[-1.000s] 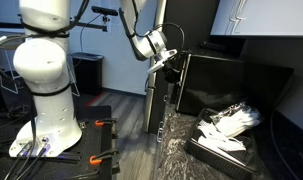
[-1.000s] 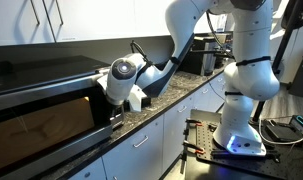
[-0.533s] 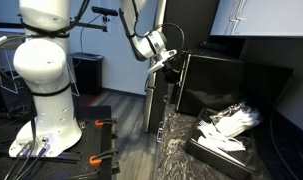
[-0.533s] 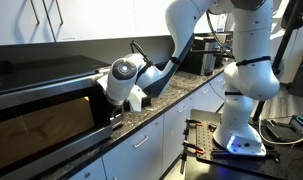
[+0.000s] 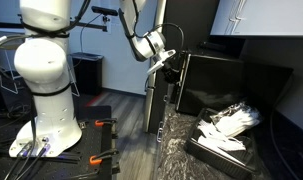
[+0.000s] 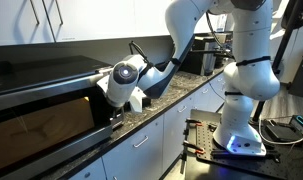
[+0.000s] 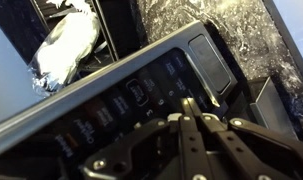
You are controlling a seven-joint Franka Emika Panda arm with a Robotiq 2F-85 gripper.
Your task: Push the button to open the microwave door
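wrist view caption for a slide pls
Shut tool poised at the microwave control panel, beside its large button.

Labels on the microwave panel [image 7: 121, 105] are partly readable.

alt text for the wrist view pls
The shut gripper points at the microwave's dark control panel, its tip just beside the large rectangular button. A crumpled plastic bundle sits at upper left, and speckled stone counter fills the upper right.
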